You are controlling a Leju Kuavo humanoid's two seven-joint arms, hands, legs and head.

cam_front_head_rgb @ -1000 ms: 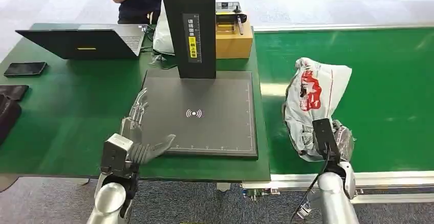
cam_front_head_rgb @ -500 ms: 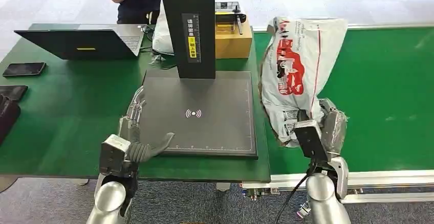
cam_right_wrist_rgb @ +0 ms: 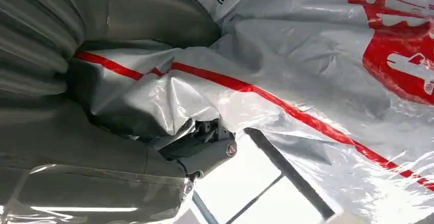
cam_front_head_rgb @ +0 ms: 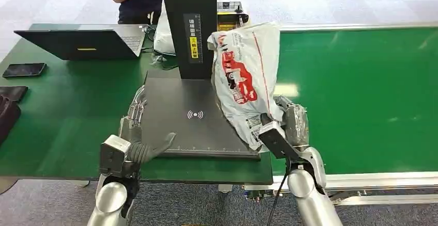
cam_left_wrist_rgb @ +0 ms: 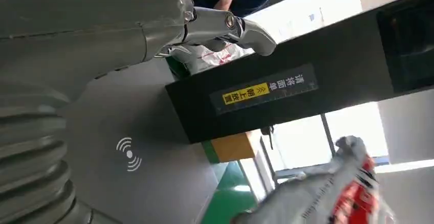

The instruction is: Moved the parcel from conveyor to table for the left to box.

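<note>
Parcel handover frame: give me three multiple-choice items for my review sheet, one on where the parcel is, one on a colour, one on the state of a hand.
1. Where is the parcel?
A. flat on the conveyor
B. held up over the right edge of the black pad
C. on the laptop

2. What colour is the print on the parcel?
A. red
B. blue
C. yellow

3. What is the left hand doing?
A. holding the parcel
B. holding the phone
C. holding nothing, fingers spread at the pad's left edge

Answers: 1 B, the right hand grips the parcel's lower end and the bag stands up over the pad beside the black post. 2 A, red graphic and stripe on grey plastic. 3 C, its fingers lie apart by the pad with nothing in them.
</note>
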